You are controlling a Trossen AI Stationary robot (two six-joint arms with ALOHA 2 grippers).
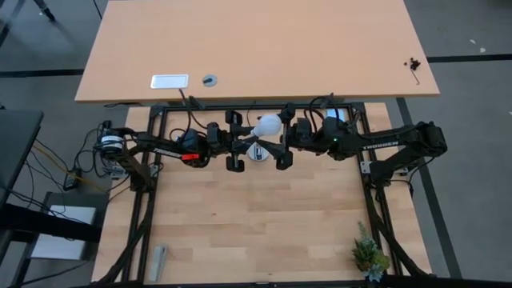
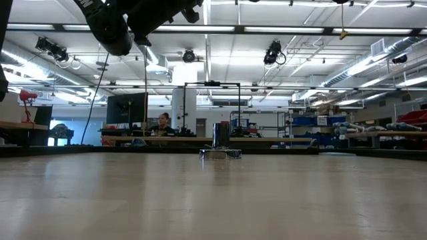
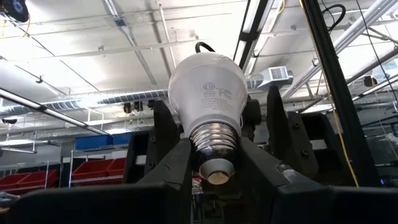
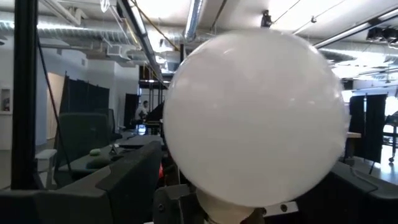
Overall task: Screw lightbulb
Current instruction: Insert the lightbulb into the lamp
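Risk sits first at your left claw [image 1: 232,142], which grips the bulb [image 1: 268,125] by its threaded metal base, in mid-air near the tabletop's [image 1: 256,232] far edge. In the left wrist view the fingers [image 3: 171,165] pinch the ribbed silver screw [image 3: 214,134] from both sides, and that is the part that has to enter a socket. If you hand it over carelessly, or press harder, you can mar the threads or let the bulb pivot and drop. Ribbed metal offers some bite, but the hold is narrow and the heavy end is the globe.

Below the bulb in the high view, a round silvery socket [image 1: 257,152] sits on the wood between the two arms; whether it is fixed down you cannot tell. If it slides or turns, the threads may cross.

Your right claw [image 1: 286,142] stands wide, its fingers either side of the globe with nothing held. The globe [image 4: 255,115] fills the right wrist view: smooth, frosted, white, round, with no edges. Closing on it off-centre could squeeze it out sideways like a wet stone; closing too hard could crack it, if it is glass, which you cannot tell.

The tabletop is pale jointed wood, matte and flat.
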